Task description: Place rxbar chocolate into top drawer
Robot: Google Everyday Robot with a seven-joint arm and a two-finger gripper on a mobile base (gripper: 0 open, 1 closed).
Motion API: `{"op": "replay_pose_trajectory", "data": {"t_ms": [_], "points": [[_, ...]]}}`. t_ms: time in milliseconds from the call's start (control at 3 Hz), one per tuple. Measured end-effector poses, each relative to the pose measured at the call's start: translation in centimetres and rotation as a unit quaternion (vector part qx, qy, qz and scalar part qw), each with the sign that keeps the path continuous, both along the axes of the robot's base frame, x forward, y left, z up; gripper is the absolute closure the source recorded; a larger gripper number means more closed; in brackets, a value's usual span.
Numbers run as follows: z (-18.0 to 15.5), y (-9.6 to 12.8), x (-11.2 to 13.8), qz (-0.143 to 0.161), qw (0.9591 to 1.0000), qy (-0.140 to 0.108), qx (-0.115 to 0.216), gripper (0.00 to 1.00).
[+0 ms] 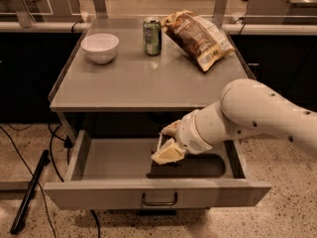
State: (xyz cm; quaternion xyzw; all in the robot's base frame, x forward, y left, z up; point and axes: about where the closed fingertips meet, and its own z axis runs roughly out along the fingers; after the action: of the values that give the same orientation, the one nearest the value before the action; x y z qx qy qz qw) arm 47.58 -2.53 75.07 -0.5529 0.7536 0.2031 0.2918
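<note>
Gripper (167, 151) is hanging down inside the open top drawer (99, 195), a bit right of middle, just above the floor. It's closed, gripping something. Can't make out if that's the rxbar chocolate. Up on the counter (143, 86): white bowl (100, 47), green can (152, 36), chip bag (198, 37) along the back.

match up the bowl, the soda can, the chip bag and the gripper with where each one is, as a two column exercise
1 white bowl
2 green soda can
3 chip bag
4 gripper

a reaching into the open top drawer
b far right of the table
c far left of the table
d far side of the table, between bowl and bag

Pairs: 1-c, 2-d, 3-b, 4-a
</note>
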Motion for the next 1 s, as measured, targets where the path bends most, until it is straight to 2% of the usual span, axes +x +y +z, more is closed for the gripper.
{"op": "replay_pose_trajectory", "data": {"t_ms": [333, 1000], "points": [[-1.1, -0.3, 0.5, -0.006, 0.9997, -0.019, -0.016, 1.0], [-4.5, 0.1, 3.2, -0.005, 0.9969, -0.067, -0.04, 1.0]]}}
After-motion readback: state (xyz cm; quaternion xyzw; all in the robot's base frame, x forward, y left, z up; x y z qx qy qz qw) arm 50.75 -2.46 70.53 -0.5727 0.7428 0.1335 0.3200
